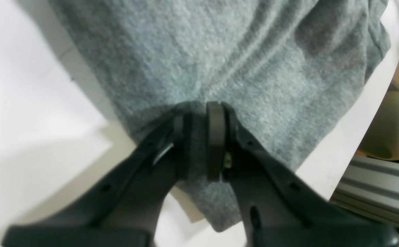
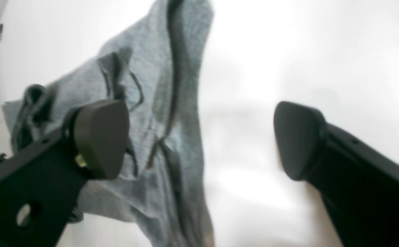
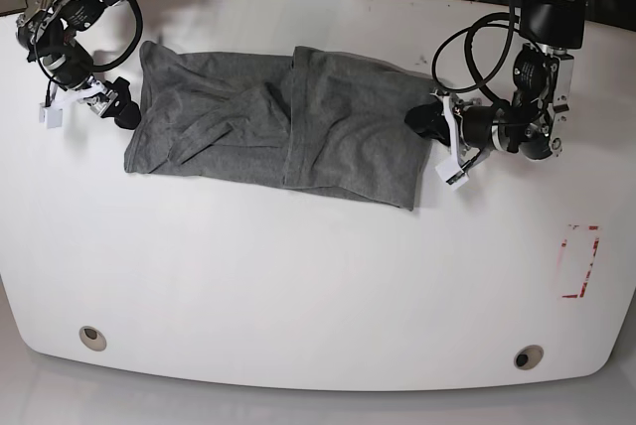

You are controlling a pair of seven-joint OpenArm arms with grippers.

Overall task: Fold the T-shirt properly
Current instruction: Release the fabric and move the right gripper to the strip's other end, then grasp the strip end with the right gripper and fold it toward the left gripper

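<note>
The grey T-shirt (image 3: 278,122) lies spread across the back of the white table (image 3: 298,286), with one part folded over the middle. At its right edge my left gripper (image 3: 422,125) is shut on the cloth. In the left wrist view the pads (image 1: 216,137) pinch a fold of T-shirt (image 1: 220,51) between them at the left gripper (image 1: 201,113). My right gripper (image 3: 117,107) stands open just beside the shirt's left edge. In the right wrist view its fingers (image 2: 100,137) are wide apart around the right gripper (image 2: 199,137), with the rumpled T-shirt (image 2: 144,96) beyond and nothing between them.
A red rectangular mark (image 3: 579,261) is on the table at the right. Two round holes (image 3: 91,336) (image 3: 528,356) sit near the front edge. Cables run behind the table's back edge. An aluminium rail (image 1: 374,192) and a beige chair (image 1: 391,127) lie past the table edge.
</note>
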